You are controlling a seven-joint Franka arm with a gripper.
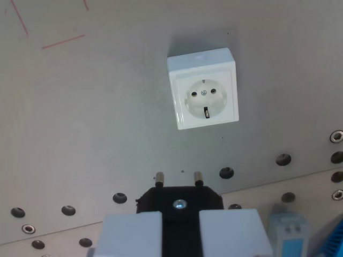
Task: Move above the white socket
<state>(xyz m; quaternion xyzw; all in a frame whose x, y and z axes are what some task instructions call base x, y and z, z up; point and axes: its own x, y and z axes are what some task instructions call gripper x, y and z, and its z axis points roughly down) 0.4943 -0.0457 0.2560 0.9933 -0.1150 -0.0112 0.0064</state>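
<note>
While the white square plastic socket [202,89] sits mounted flat on the grey metal counter [96,123] in the upper middle of the wrist view, the end effector [180,235] occupies the bottom edge, its two pale grey fingers [131,234] closed narrowly on a black plastic two-pin plug [179,199]. The plug's two metal pins [159,178] point up the picture toward the socket, which lies well apart from them and slightly to the wrist view's right. The socket's round recess shows two holes and a central screw. Dark bolt holes [226,173] dot the counter along the lower part. Thin red pen lines [63,41] mark the counter at upper left. A light blue boxy part [288,231] sits at lower right.
</note>
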